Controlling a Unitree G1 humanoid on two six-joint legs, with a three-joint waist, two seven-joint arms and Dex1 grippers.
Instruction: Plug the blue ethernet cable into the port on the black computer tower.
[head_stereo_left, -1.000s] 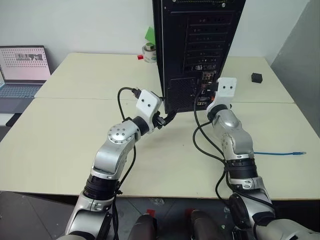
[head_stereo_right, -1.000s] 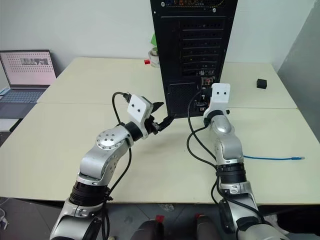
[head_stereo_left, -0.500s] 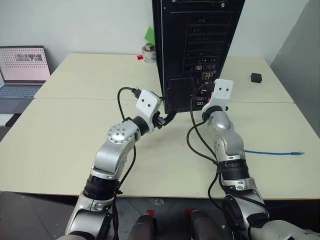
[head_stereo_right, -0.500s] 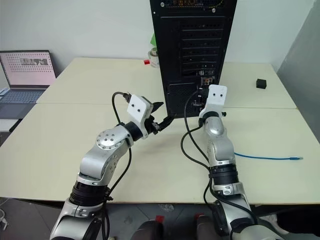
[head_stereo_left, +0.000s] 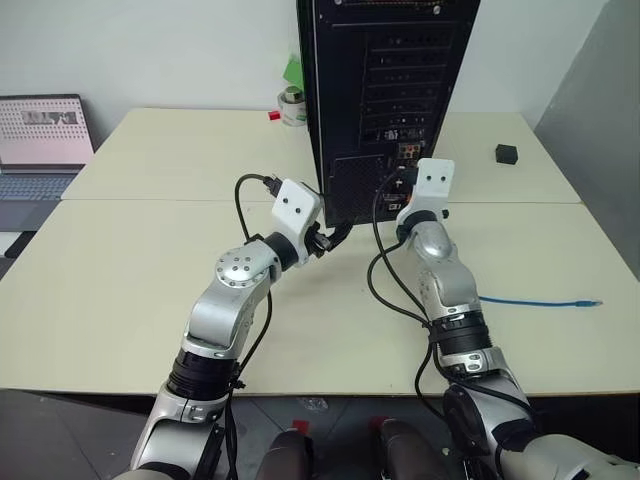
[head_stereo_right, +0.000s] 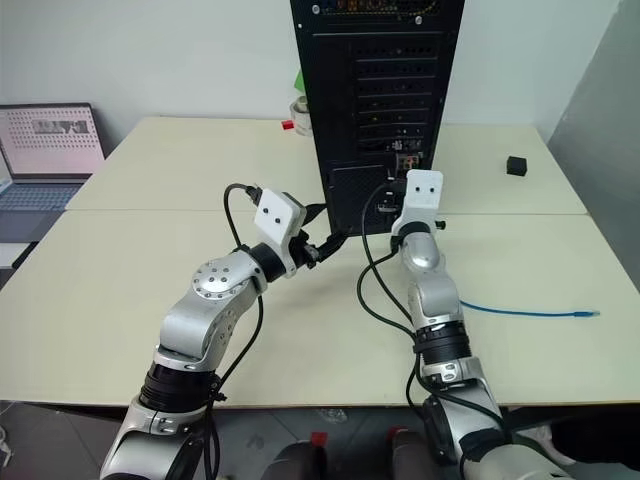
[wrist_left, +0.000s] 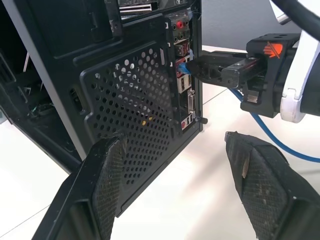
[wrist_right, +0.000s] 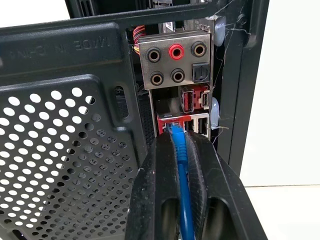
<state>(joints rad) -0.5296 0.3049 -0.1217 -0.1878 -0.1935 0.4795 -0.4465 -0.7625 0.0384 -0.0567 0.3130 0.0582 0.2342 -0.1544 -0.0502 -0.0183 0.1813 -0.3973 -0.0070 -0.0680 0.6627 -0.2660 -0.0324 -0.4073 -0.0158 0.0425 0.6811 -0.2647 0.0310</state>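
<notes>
At the black computer tower (wrist_left: 125, 100), the right gripper (wrist_right: 181, 145) pinches the blue ethernet cable (wrist_right: 182, 190) against the port (wrist_right: 170, 122), while the left gripper (wrist_left: 175, 165) hangs spread and empty beside its grille.

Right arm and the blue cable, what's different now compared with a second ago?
The right pincer, shut on the blue ethernet cable, has barely moved at the back of the black computer tower, and the plug end sits at the port cluster. The loose cable on the table trails from it. The left pincer stayed open and hovering near the tower's lower corner. Nothing was let go.
</notes>
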